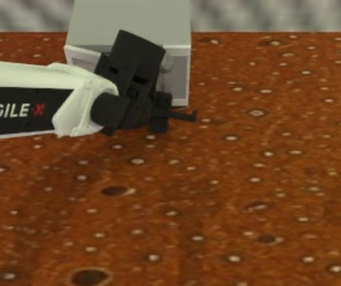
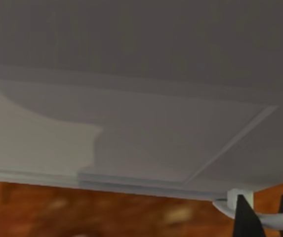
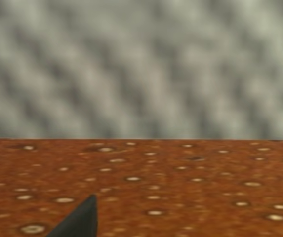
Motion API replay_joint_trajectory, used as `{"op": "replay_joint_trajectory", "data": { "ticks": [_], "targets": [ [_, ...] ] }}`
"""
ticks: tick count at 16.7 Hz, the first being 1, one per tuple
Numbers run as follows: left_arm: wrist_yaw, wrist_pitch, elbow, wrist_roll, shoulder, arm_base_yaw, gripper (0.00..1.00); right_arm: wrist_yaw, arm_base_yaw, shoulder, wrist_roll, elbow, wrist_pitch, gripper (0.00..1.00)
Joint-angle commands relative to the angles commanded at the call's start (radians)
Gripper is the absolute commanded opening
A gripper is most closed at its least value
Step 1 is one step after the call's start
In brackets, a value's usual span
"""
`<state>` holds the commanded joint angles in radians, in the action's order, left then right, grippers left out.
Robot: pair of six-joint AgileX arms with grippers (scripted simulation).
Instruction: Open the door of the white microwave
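White microwave [image 1: 135, 24]: boxy off-white unit at the far edge of the desk [image 1: 230, 202], left of centre in the top view, front face toward the camera. Door [image 2: 146, 143]: pale panel on that front, appears closed or barely ajar; in the left wrist view it fills most of the frame, with a raised window outline and its lower edge just above the desk. Handle [image 2: 240, 197]: small pale block with a curved bar, near the door's lower corner. Left gripper [image 1: 167, 116]: directly in front of the microwave, low against the door, arm reaching in from the microwave's left; two dark fingertips [image 2: 245, 219] flank the handle bar, jaws slightly apart, and whether they have actually closed on it cannot be told. Right gripper: only one dark fingertip [image 3: 79, 219] visible in its own wrist view, over bare desk, away from the microwave, apparently idle; jaw opening cannot be told. Step in hand, as judged: securing the handle before the pull. Handling note: close firmly and squarely on the bar, then draw along an arc about the hinge, not straight back, lest the jaws slip off or the whole oven slide on the desk
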<state>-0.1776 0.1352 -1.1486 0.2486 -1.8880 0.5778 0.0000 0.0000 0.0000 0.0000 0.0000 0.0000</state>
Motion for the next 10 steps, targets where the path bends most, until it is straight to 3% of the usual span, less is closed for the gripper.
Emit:
{"op": "replay_joint_trajectory", "data": {
  "ticks": [10],
  "targets": [
    [0.007,0.0,-0.005,0.005,-0.002,0.008,0.0,0.0,0.0,0.0,0.0,0.0,0.0,1.0]
  ]
}}
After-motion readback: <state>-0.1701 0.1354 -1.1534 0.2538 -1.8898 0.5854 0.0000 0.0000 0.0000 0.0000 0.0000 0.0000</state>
